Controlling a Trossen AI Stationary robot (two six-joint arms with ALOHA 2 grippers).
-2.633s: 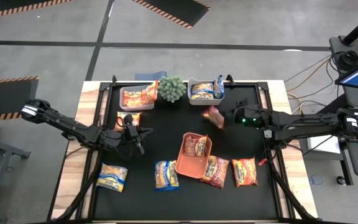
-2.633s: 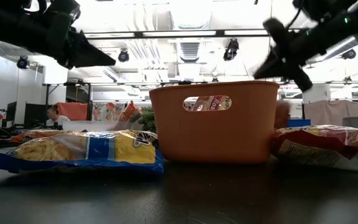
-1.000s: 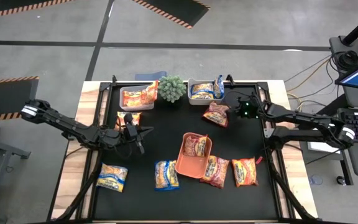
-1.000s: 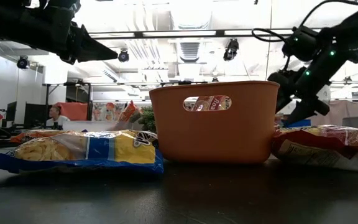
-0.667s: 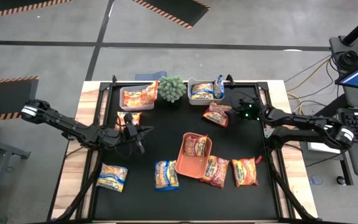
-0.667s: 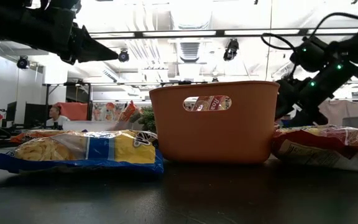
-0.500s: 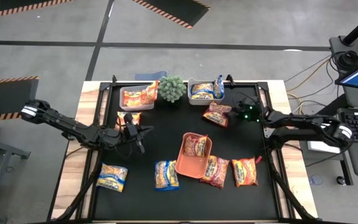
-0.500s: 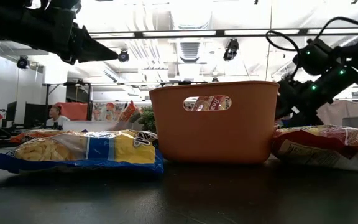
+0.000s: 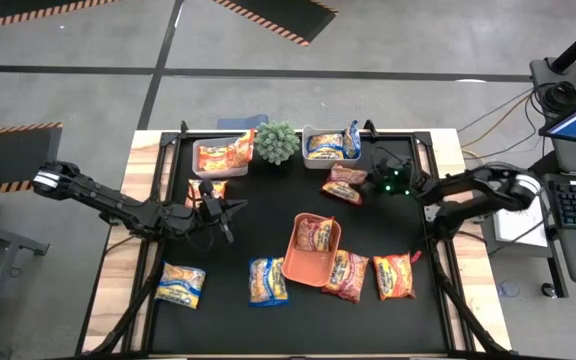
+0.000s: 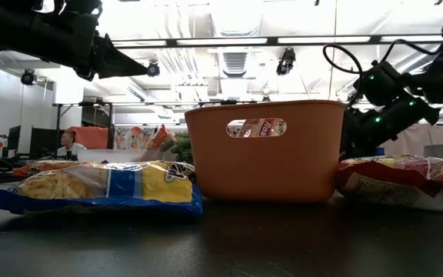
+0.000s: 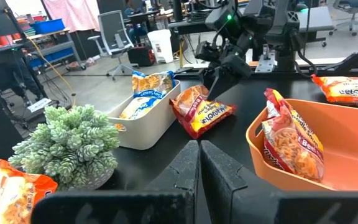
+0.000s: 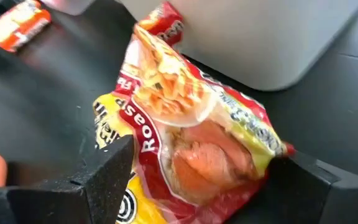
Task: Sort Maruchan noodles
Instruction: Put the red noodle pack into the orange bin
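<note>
Dark red plastic ramen packet (image 9: 346, 183) lies on the black table top (image 9: 268, 230), just in front of the grey bin (image 9: 330, 147) w/ yellow-and-blue packets. Right gripper (image 9: 370, 184) is at its edge; right wrist view shows the packet (image 12: 191, 143) between the two dark fingers (image 12: 107, 168), which are spread apart on either side of it, not clamped.

Left gripper (image 9: 230, 214) hovers over the table's left-middle, fingers together, holding nothing. Orange plastic tray (image 9: 311, 248) sits near centre w/ one dark red packet (image 9: 315, 235) inside. Front row: yellow-blue packet (image 9: 181, 285), another yellow-blue packet (image 9: 267, 280), a dark red packet (image 9: 346, 275) touching the tray, an orange packet (image 9: 393, 275). Second grey bin (image 9: 218, 155) at back left holds orange packets; a small green plant (image 9: 276, 141) stands between the bins. One more orange packet (image 9: 205, 190) lies near the left gripper.
</note>
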